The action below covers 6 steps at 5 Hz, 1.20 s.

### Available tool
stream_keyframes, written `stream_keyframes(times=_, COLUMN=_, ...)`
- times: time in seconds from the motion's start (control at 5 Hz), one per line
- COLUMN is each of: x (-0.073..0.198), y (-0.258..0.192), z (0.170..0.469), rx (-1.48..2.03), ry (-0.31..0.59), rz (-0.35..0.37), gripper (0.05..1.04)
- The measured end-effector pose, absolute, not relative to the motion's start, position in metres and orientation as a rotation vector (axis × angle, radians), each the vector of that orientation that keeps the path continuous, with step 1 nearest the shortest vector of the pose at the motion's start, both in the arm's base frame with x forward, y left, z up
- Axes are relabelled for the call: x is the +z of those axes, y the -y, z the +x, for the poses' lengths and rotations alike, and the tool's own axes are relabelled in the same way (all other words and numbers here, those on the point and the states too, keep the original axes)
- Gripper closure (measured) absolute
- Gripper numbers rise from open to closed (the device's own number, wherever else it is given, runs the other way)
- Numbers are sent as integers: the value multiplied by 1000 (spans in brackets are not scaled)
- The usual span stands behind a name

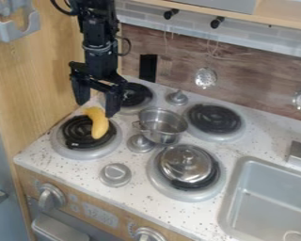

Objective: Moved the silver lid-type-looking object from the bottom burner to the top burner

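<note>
The silver lid (186, 162), round with a small knob, rests on the near right burner (161, 183). Behind it is the far right burner (214, 118), a black coil in a grey ring with nothing on it. My gripper (97, 101) hangs at the upper left with its two fingers spread wide and nothing between them. It is above the left side of the stove, well to the left of the lid and further back.
A yellow banana (98, 123) lies on the near left burner (86, 153), just below my gripper. A silver pot (161, 126) stands mid-stove, between gripper and lid. Grey knobs (115, 174) dot the counter. The sink (269, 200) is at right; utensils (205, 77) hang behind.
</note>
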State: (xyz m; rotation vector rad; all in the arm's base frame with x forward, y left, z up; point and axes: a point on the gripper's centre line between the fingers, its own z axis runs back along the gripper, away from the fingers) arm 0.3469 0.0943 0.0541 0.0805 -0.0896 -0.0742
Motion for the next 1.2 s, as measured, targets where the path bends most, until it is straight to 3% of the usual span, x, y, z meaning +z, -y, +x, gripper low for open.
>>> stream_keyframes(times=0.4, x=38, y=-78, z=345, rx=-141, ry=44, rz=62, gripper=84)
stream_keyframes(times=0.8, x=38, y=-8, z=358, rx=-360, ry=85, rz=26, gripper=84)
stream_keyframes(times=1.2, x=7, y=48, z=369, rx=-492, ry=75, rz=-22, gripper=84)
